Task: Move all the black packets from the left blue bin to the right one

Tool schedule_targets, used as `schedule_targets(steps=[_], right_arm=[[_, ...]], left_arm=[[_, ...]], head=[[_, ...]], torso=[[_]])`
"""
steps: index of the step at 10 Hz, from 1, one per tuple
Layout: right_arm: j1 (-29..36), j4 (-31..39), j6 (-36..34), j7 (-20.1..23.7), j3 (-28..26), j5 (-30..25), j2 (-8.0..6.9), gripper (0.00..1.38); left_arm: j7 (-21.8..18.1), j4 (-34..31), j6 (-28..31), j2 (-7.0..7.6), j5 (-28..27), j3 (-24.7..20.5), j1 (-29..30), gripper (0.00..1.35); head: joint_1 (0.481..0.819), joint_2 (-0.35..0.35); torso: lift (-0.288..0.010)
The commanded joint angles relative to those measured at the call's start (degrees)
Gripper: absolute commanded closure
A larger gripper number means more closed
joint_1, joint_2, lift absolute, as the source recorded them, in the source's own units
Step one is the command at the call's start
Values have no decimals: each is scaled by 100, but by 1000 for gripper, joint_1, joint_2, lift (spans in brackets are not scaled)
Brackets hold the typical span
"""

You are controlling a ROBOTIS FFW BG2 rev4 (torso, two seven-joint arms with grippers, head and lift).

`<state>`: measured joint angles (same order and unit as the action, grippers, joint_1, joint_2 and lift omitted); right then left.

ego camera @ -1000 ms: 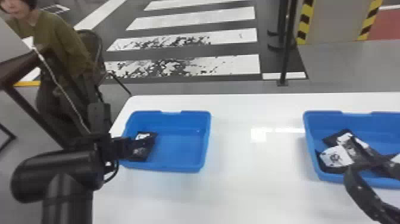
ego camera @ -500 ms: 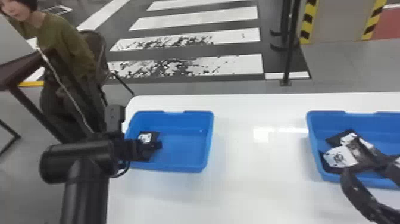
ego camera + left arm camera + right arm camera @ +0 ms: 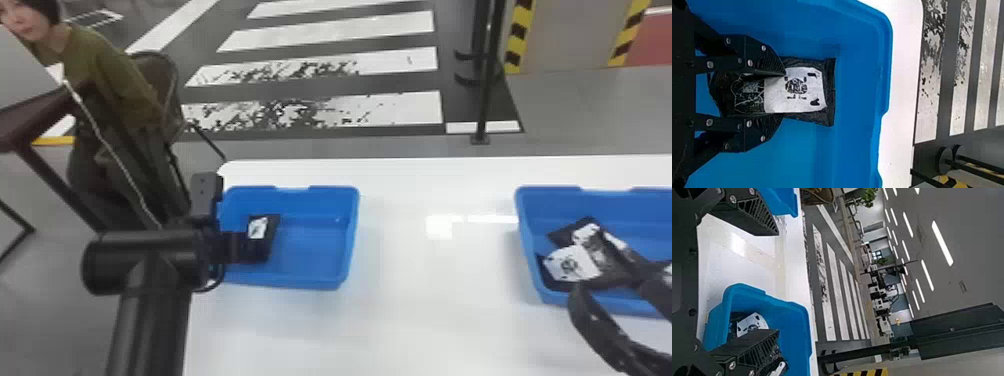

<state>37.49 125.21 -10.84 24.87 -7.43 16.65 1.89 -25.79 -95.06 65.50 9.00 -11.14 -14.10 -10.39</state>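
My left gripper (image 3: 250, 247) is low inside the left blue bin (image 3: 320, 280), over the near part of a black packet (image 3: 259, 227) at the bin's left side. Seen from the left wrist, the closing fingers of that gripper (image 3: 783, 96) straddle the packet (image 3: 805, 92), whose white label shows between and beyond the tips. The right blue bin (image 3: 527, 245) holds several black packets (image 3: 570, 265) with white labels. By its near left part is my right gripper (image 3: 592, 265). In the right wrist view the same gripper (image 3: 777, 282) stands wide open with nothing between its fingers.
Both bins stand on a white table (image 3: 430, 300), with a wide bare stretch between them. Beyond the far edge are a dark post (image 3: 487, 75) and a striped floor. A dark frame (image 3: 55, 190) stands left of the left arm.
The left arm has moved right and its gripper has come further over the packet in the left bin. The right gripper looks unchanged beside the right bin, and the head view has shifted slightly.
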Motion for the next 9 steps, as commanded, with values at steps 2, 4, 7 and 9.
schedule_targets(steps=[2, 4, 7, 9], right_arm=[[5, 1, -54, 9, 0, 49, 4, 150], [-37, 1, -54, 36, 11, 72, 4, 157], [-346, -27, -153, 308, 114, 72, 39, 160], [-656, -111, -293, 396, 526, 369, 189, 162]], left_arm=[[-198, -584, -265, -12, 6, 27, 308, 1205], [-356, -1653, -349, -65, 166, 50, 884, 1205], [-453, -2932, -855, -135, 715, 518, 1658, 1205], [-462, -3157, -1010, -188, 1172, 1010, 1826, 1205]], head=[[695, 220], [695, 212], [695, 162], [695, 108]], torso=[[-140], [-140], [-140], [-140]])
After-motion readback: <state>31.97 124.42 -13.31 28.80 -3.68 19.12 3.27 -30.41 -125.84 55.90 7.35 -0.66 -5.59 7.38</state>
